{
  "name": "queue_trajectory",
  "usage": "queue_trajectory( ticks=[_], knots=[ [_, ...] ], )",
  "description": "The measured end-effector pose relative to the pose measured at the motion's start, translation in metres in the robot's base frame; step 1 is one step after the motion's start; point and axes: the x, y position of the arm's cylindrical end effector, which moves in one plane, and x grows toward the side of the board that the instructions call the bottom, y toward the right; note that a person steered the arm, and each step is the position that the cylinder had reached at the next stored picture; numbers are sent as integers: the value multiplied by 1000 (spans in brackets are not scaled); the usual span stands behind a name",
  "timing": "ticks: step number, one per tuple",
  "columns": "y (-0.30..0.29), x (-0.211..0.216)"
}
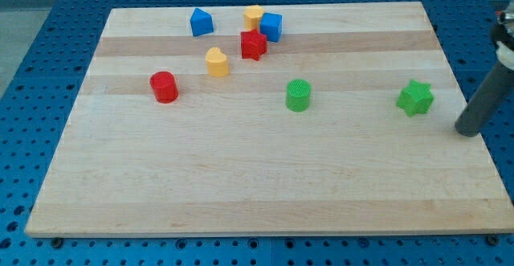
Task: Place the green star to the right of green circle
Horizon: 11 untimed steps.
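Seven blocks on the wooden board (241, 178): two green, two red, two blue... no, count again, two yellow as well, eight! Green star (414, 97) sits near the view's right edge, well right of the green circle (298, 95). My tip (467, 130), a bare rod with nothing clamped, rests just right of the star, apart from it.

Red cylinder (164, 87), red star (253, 45), blue house-shaped block (201, 22), blue cube (271, 26), yellow heart (217, 62) and a yellow block (254, 14) cluster at the view's top left.

Green star (415, 97) lies flat near the board's right edge, well right of the upright green circle (298, 95)
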Motion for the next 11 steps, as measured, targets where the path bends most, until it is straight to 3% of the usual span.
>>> queue_trajectory(
  ticks=[5, 8, 11],
  knots=[
    [-60, -48],
    [15, -59],
    [-16, -106]
  ],
)
